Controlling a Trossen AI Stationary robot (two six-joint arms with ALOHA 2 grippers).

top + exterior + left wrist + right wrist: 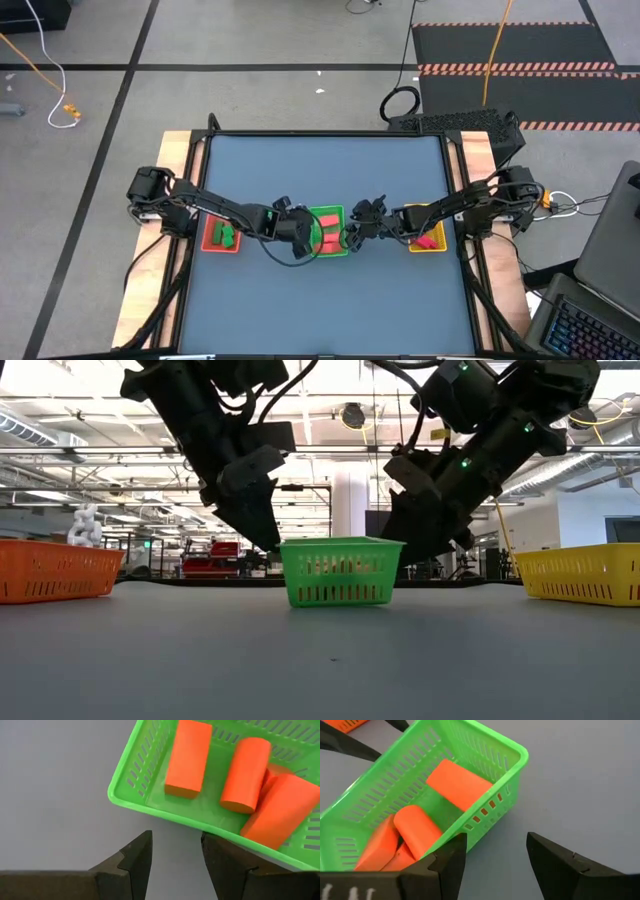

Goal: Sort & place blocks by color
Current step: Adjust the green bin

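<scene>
Right now my left gripper (175,857) hangs at the green basket's (327,213) left edge, centre of the high view, fingers parted with nothing between them. Opposite, my right gripper (495,857) hangs at its right edge, likewise parted and empty. Inside the basket lie salmon-orange blocks (245,775). Green blocks (224,236) sit in the orange basket (207,238) at left, a pinkish-red block (428,241) in the yellow basket (441,246) at right.

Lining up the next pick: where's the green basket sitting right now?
The green basket sits mid-table in the high view, between the left gripper and the right gripper, with orange blocks inside.
</scene>
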